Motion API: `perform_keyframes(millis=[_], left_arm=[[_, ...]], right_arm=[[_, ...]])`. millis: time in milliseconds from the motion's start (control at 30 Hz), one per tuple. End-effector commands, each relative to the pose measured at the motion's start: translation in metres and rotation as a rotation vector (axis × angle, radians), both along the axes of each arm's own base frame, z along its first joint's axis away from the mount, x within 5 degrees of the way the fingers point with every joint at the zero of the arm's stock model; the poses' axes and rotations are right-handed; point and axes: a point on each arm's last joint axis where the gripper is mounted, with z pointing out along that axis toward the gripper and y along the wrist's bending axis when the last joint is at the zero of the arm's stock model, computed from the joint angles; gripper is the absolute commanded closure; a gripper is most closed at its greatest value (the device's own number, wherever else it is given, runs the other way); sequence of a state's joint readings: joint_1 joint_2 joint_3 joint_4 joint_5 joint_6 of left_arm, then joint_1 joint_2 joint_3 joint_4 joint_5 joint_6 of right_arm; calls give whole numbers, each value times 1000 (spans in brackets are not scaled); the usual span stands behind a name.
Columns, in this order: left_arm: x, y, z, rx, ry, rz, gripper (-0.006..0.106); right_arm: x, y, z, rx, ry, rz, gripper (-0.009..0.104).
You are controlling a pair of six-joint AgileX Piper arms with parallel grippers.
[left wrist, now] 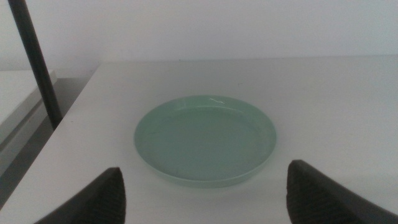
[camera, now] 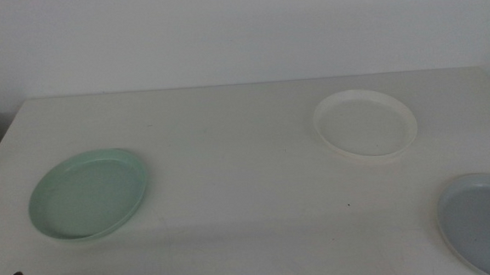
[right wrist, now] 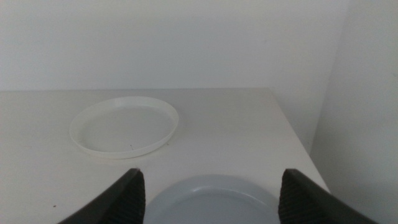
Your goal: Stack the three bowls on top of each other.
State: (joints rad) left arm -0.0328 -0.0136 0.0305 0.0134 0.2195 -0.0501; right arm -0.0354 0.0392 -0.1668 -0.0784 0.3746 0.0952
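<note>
Left gripper [left wrist: 202, 193] waits at the table's near left corner, only a dark tip of it showing at the middle view's bottom edge; its wrist view shows both jaws spread wide with nothing between them. Just ahead of those jaws, centred in the gap, lies the green bowl [left wrist: 206, 139]: a shallow, plate-like round of mint colour with a low rim, a smooth matte inside and a small glint on its far edge. It sits flat on the table [camera: 229, 155], alone, near the left edge. Beyond that edge, to the gripper's left, a dark pole [left wrist: 36, 62] rises at a slant.

Farther across, the white bowl [camera: 365, 123] lies flat toward the back of the table, well apart from the green one. It is cream-white, of the same shallow form, its low rim catching a paler line all round; a tiny dark speck shows inside it in the right wrist view.

Right gripper [right wrist: 211, 196] is out of the middle view; its wrist view shows its jaws spread wide and holding nothing. Directly below and between them lies the grey bowl [right wrist: 211, 199], grey-blue, shallow and low-rimmed, at the table's near right corner. The white bowl stands ahead of this gripper and off to its left, clear of the grey one. No bowl touches another.
</note>
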Motion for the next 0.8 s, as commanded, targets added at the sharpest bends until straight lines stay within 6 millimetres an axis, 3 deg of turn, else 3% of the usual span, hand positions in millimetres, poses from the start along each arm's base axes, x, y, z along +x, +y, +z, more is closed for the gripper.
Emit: perform_keyframes(millis=[0, 200, 467, 633, 767], left_arm=[[0, -1, 9, -23, -94, -7, 15], [0, -1, 9, -23, -94, -7, 15], [0, -1, 9, -23, -94, -7, 15], [0, -1, 9, -23, -94, -7, 15], [0, -1, 9, -23, -94, -7, 15]], right_arm=[[3, -1, 33, -21, -33, -1, 40], [24, -3, 84, -35, 64, -14, 40], [80, -4, 141, 9, 243, -16, 40], [125, -5, 163, 20, 366, -8, 40], [166, -5, 168, 32, 415, -2, 40]])
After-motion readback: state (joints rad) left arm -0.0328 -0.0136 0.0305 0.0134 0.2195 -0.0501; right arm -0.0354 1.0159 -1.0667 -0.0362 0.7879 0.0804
